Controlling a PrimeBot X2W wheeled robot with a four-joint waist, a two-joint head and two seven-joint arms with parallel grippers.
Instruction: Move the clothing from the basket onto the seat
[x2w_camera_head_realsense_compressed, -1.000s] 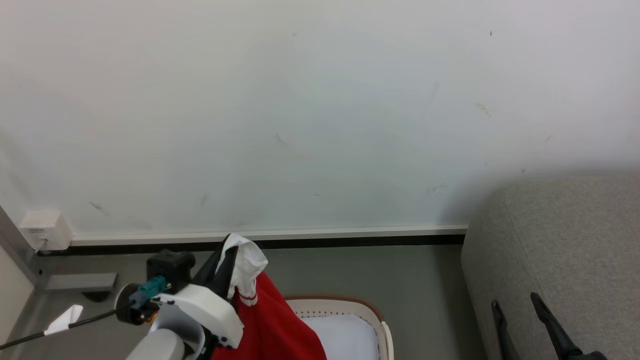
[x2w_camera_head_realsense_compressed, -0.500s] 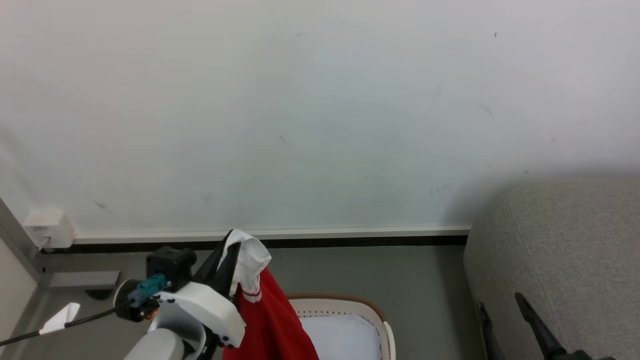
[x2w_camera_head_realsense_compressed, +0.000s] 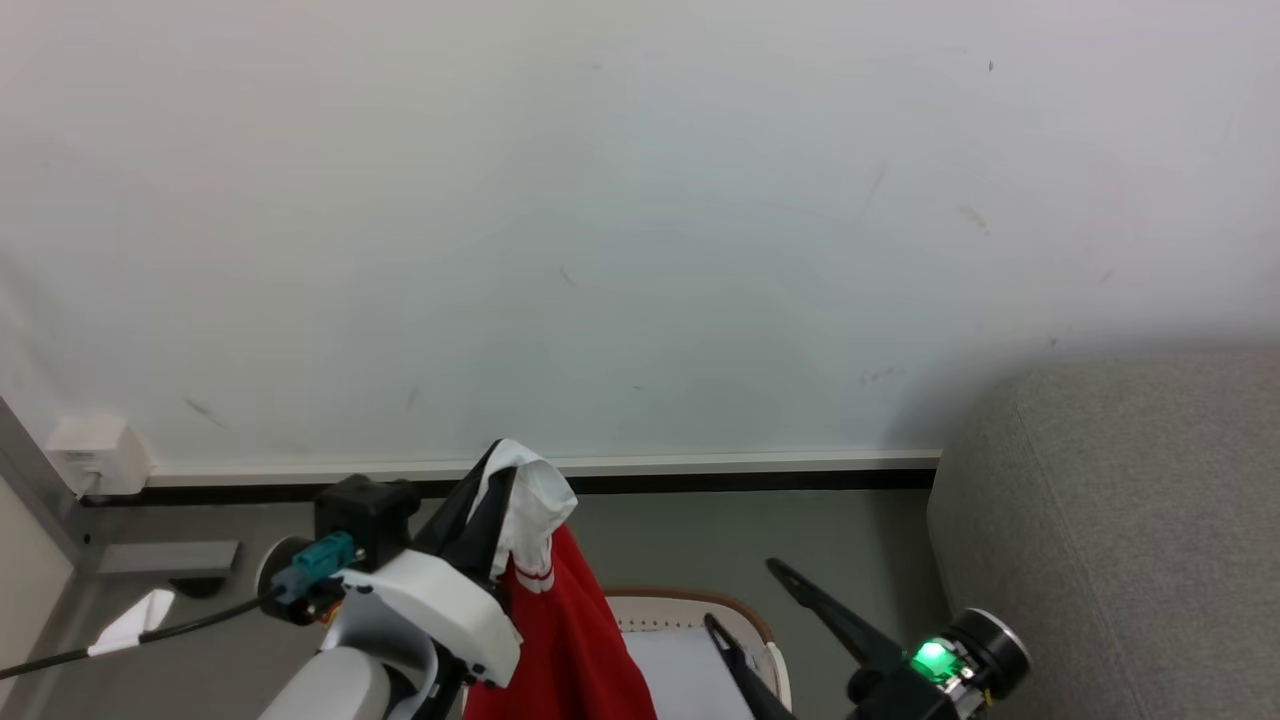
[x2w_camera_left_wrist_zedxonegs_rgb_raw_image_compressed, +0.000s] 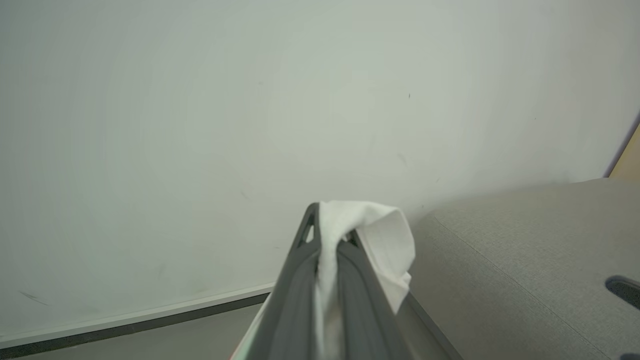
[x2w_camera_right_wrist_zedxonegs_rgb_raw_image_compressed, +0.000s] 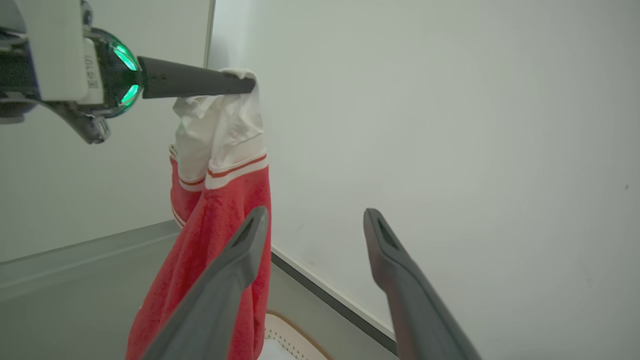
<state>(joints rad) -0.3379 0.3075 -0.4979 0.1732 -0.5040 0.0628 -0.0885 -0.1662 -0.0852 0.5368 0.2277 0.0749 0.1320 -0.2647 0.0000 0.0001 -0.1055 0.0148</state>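
pinching the white top fold of the clothing (x2w_camera_head_realsense_compressed: 560, 620), the left gripper (x2w_camera_head_realsense_compressed: 495, 455) stands at the lower left of the head view. its two dark fingers are pressed flat together with the fabric squeezed between them. the red body of the garment, edged with white-and-red stripe trim, hangs straight down from the tips to the bottom edge of the frame, in front of the left end of the basket (x2w_camera_head_realsense_compressed: 690, 597). whether its lower end is clear of the basket cannot be told. the right gripper (x2w_camera_head_realsense_compressed: 741, 593) sits at the lower middle-right, fingers spread wide and pointing to the upper left, holding nothing. the grey seat (x2w_camera_head_realsense_compressed: 1120, 500) takes the lower right corner, well apart from the clothing.
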